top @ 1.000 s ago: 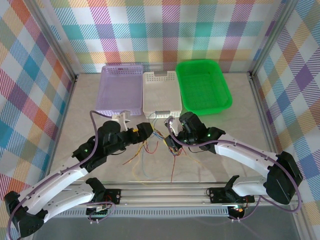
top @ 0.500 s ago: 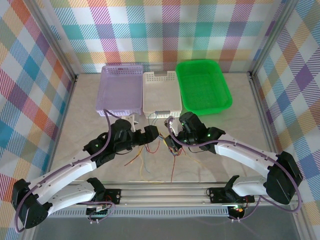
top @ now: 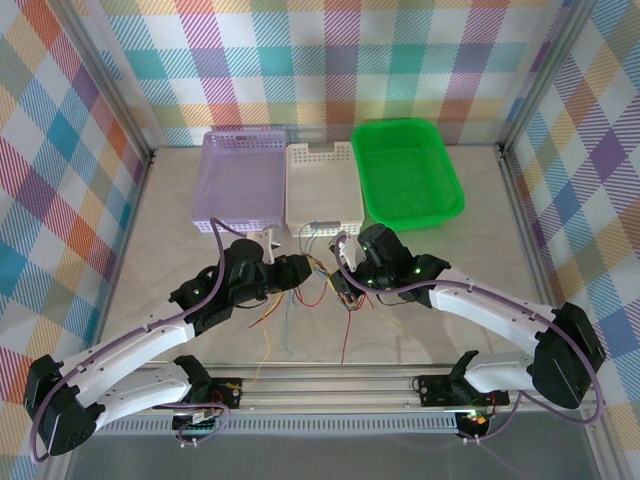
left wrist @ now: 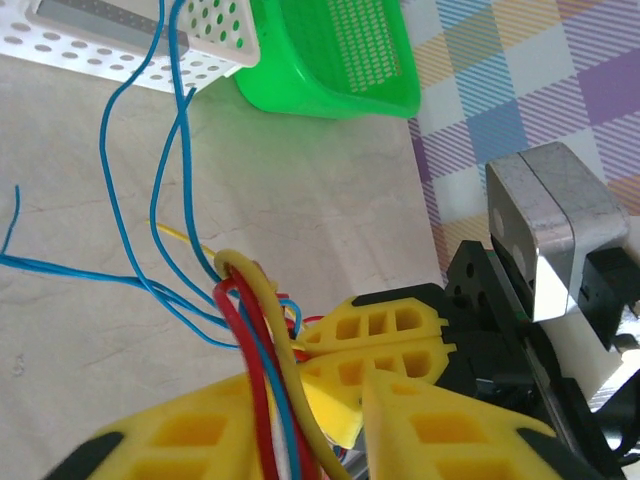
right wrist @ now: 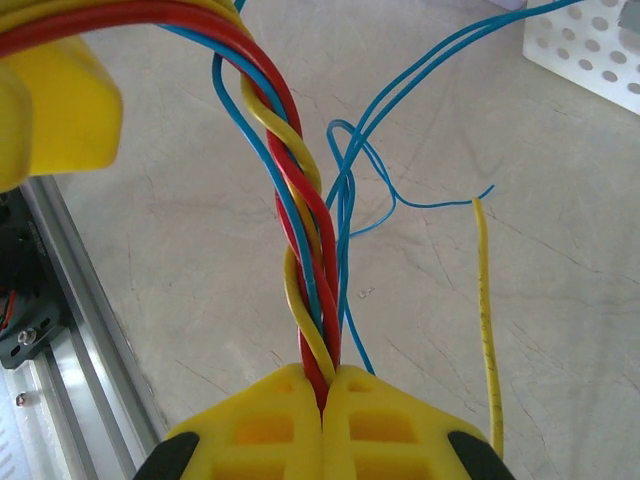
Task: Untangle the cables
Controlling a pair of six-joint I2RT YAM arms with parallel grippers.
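Marbled tabletop is lying pale beneath both arms. Just in front of the white basket, we are seeing the right gripper pinching the twisted red, yellow and blue cables, its fingers pressing together. Toward that basket's left side, the left gripper is straddling the bundle. Its fingers are closing but not yet clamping.

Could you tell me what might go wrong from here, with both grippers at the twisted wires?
1. The right gripper is shut on the cables where red, yellow and blue are tightly twisted. The left gripper sits around the same bundle close by, so pulling apart could tighten the twist rather than loosen it.
2. The loose blue strands run up to the white basket and might snag its rim or drag it.
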